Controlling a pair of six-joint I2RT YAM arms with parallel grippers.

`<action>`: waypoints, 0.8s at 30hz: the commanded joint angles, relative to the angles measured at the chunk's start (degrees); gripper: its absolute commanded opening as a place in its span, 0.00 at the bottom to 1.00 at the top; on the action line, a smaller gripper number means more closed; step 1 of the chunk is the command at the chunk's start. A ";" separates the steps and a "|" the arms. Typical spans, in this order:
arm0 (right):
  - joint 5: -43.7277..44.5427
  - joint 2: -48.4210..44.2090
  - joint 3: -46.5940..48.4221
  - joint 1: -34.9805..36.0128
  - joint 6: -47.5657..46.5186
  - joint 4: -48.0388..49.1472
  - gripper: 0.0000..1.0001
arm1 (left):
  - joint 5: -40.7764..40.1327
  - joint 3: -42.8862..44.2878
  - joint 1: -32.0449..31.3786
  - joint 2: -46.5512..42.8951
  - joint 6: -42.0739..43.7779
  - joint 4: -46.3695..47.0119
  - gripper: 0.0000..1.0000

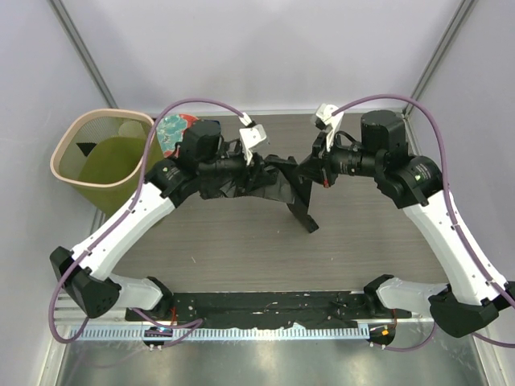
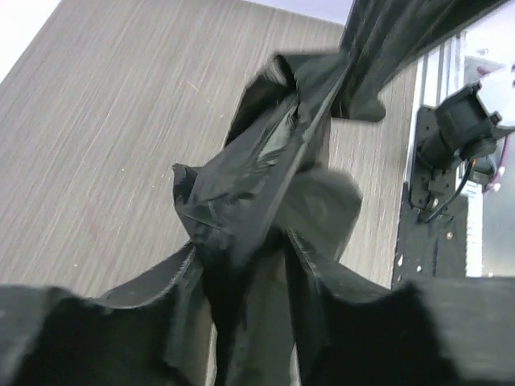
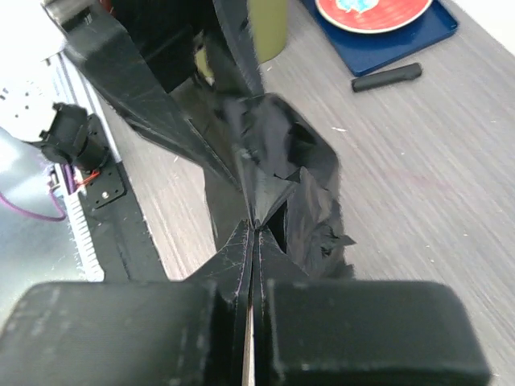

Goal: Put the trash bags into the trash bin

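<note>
One black trash bag (image 1: 283,186) hangs stretched between my two grippers above the middle of the table, with a tail drooping to the tabletop. My left gripper (image 1: 259,167) is closing on its left end; in the left wrist view the bunched film (image 2: 257,185) fills the gap between the fingers of the gripper (image 2: 245,249). My right gripper (image 1: 312,169) is shut tight on its right end, pinching thin film (image 3: 269,153) at the tips (image 3: 253,229). The olive-green trash bin (image 1: 60,153) with a pinkish rim stands off the table's far left corner, well left of both grippers.
A red-and-teal plate (image 1: 171,131) lies at the back left, partly under my left arm; the right wrist view shows it (image 3: 374,12) on a dark blue mat (image 3: 402,44) with a black cylinder (image 3: 387,76) beside it. The black base rail (image 1: 265,310) runs along the near edge.
</note>
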 commanded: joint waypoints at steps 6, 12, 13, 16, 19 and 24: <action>15.65 -1.31 3.69 0.05 -5.76 4.35 0.01 | 36.13 -0.73 2.30 -5.50 10.22 -0.76 0.00; -1.71 4.32 2.81 0.14 2.31 12.08 0.01 | 40.04 4.28 -4.55 -1.99 4.52 -4.80 0.00; -3.14 4.93 2.72 0.14 3.37 12.62 0.01 | 40.74 4.72 -4.92 -0.77 3.29 -5.33 0.00; -2.99 5.12 4.73 -0.38 2.94 10.52 0.01 | 38.65 9.54 -4.57 3.01 12.27 -29.08 0.00; -1.05 1.96 5.09 -3.98 2.32 10.17 0.01 | 31.47 12.73 -4.48 4.34 25.86 -41.61 0.00; -1.74 0.36 1.85 -4.87 8.90 12.72 0.01 | 25.20 2.63 -4.13 -1.97 13.97 -25.77 0.00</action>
